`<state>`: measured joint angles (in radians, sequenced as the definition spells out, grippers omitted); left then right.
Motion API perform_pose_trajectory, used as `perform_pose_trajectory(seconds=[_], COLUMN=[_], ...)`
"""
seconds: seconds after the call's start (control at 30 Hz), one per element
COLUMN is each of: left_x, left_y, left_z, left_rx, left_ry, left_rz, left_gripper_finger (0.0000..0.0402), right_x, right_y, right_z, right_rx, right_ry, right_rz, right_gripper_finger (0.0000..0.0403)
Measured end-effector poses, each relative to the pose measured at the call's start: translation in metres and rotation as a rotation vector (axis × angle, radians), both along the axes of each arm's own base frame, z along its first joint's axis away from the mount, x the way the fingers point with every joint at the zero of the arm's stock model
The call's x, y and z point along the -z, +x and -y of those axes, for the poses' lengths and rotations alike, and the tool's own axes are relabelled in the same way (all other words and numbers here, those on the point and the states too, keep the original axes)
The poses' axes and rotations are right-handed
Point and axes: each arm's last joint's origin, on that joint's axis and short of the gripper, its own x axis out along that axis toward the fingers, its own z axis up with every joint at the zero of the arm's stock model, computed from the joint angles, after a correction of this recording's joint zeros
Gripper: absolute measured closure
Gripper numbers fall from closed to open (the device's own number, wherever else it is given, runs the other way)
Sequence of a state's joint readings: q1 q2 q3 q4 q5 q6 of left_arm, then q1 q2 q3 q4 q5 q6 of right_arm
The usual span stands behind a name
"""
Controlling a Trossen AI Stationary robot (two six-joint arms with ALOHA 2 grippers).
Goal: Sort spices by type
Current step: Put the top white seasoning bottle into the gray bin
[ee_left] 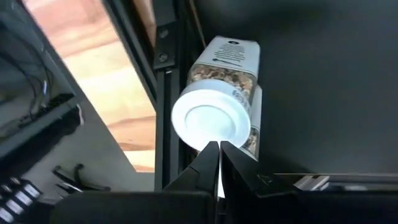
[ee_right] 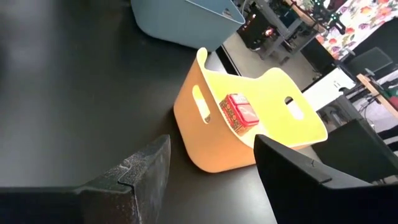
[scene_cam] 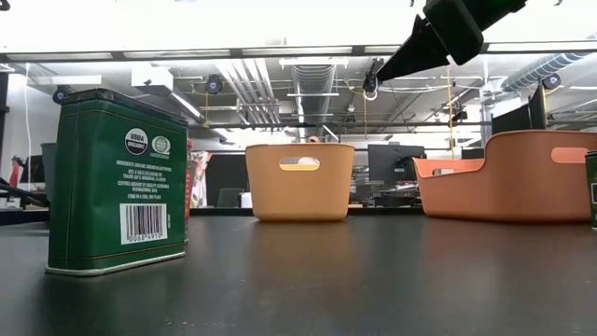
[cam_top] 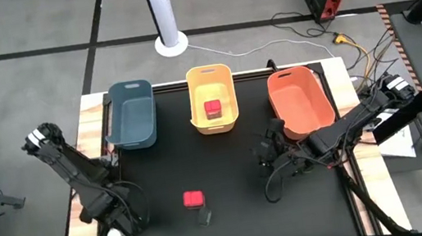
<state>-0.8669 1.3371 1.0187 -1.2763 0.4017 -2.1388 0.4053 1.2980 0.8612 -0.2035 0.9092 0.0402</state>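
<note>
At table's left edge | white-lidded jar [ee_left: 217,93] upright | left end effector [ee_left: 219,149] closed, empty

Black tabletop [cam_top: 232,206]; blue bin [cam_top: 131,114], yellow bin [cam_top: 212,97], orange bin [cam_top: 300,102]. Red-lidded jar [cam_top: 194,200]; square red box [cam_top: 212,109]. White round-lidded jar [ee_left: 211,118]. Green tin [scene_cam: 117,182], white barcode.
</note>
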Motion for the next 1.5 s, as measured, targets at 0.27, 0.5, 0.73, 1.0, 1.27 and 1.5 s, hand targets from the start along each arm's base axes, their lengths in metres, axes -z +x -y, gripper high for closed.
perform_pose_trajectory(seconds=[0.27,0.5,0.73,1.0,1.27,1.5], left_x=[0.006,0.005,-0.003,-0.031,-0.024,-0.019], left_y=[0.003,0.002,0.002,0.007,0.008,0.008], left_z=[0.003,0.003,0.002,0.002,0.006,0.009], left_rx=[0.061,0.057,0.058,0.064,0.04,0.009], left_ry=[0.003,0.005,0.041,0.1,0.12,0.123], left_rz=[-0.015,-0.012,0.002,0.108,0.09,0.078], left_gripper_finger=[0.0394,0.0346,0.0279,0.0198,0.0168,0.0167], right_x=[0.0,0.001,0.001,0.001,0.005,0.009], right_y=[0.0,0.0,0.0,0.0,-0.002,-0.003], right_z=[0.0,0.0,0.0,0.0,0.001,0.001], right_rx=[-0.001,0.002,0.002,0.002,0.006,0.01], right_ry=[-0.002,0.002,0.003,0.003,0.005,0.008], right_rz=[-0.002,0.0,0.002,0.002,-0.006,-0.01], right_gripper_finger=[0.0179,0.0179,0.0179,0.0179,0.0179,0.0179])
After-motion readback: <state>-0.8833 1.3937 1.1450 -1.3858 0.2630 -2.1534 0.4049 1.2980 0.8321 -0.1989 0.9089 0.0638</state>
